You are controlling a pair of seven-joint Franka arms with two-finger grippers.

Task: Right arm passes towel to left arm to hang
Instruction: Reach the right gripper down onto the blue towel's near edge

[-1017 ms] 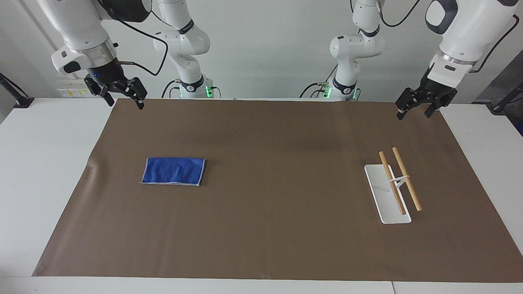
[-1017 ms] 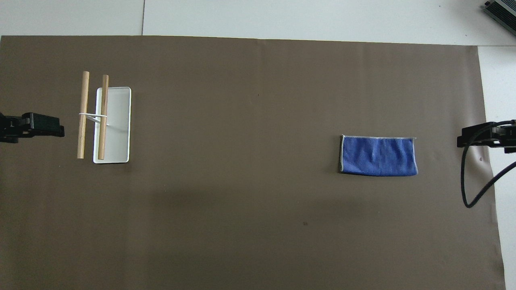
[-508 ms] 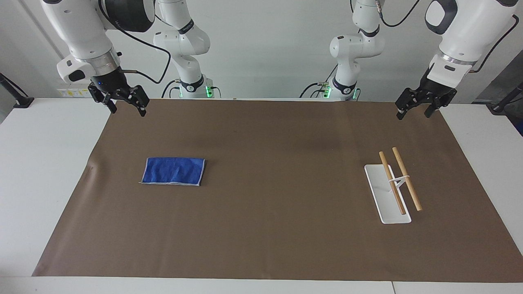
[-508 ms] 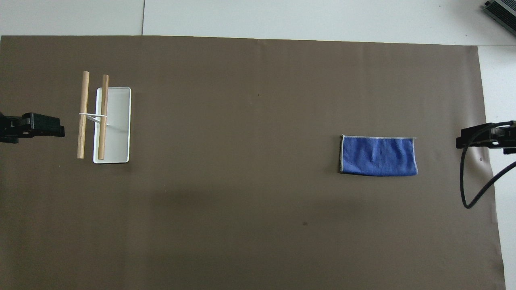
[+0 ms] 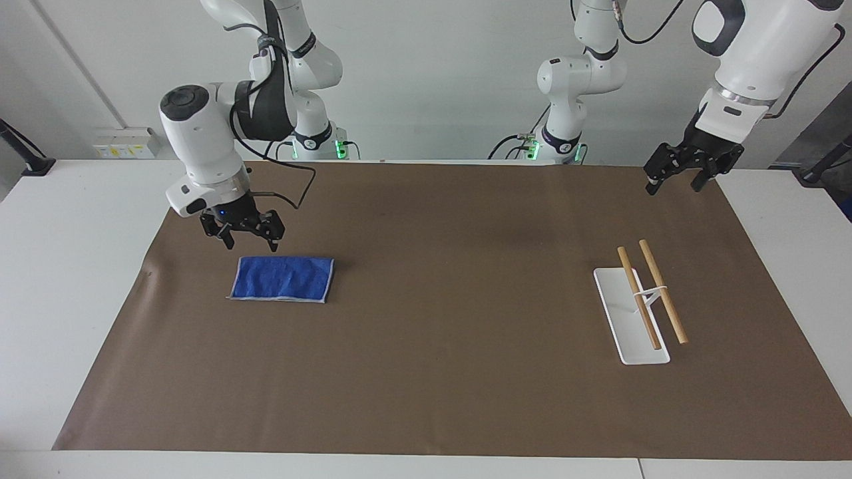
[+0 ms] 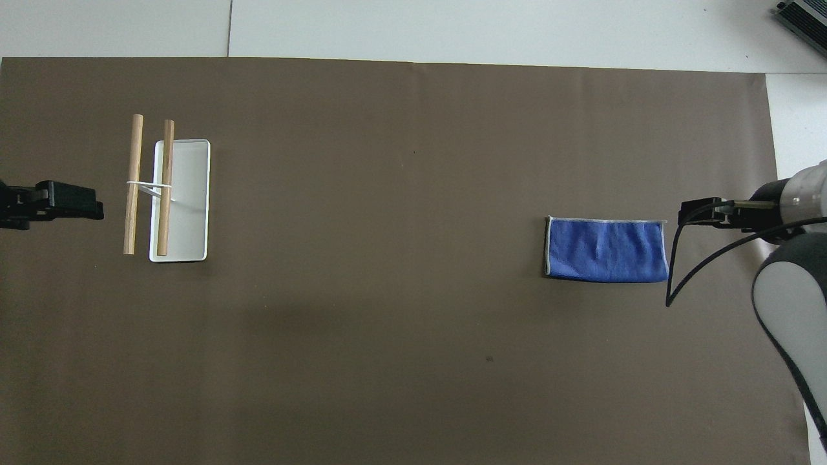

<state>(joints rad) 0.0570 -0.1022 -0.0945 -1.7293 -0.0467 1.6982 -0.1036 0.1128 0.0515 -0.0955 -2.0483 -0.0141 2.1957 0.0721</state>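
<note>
towel (image 5: 282, 279) flat on mat, toward right arm's end of surface. right end effector (image 5: 243, 229) spread wide, empty, above towel edge; advise pinching a corner. left end effector (image 5: 685, 166) wide, waits.

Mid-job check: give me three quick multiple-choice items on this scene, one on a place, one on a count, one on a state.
1. The right gripper is:
A. well above the towel's robot-side edge
B. over the rack
C. off the mat

2. Wooden rods on the white rack:
A. one
B. two
C. four

3. The towel is:
A. hung on the rods
B. held in the air
C. flat on the brown mat

Answers: 1 A, it hangs well above that edge. 2 B, two rods show. 3 C, it lies ungripped. The left gripper waits, open.
</note>
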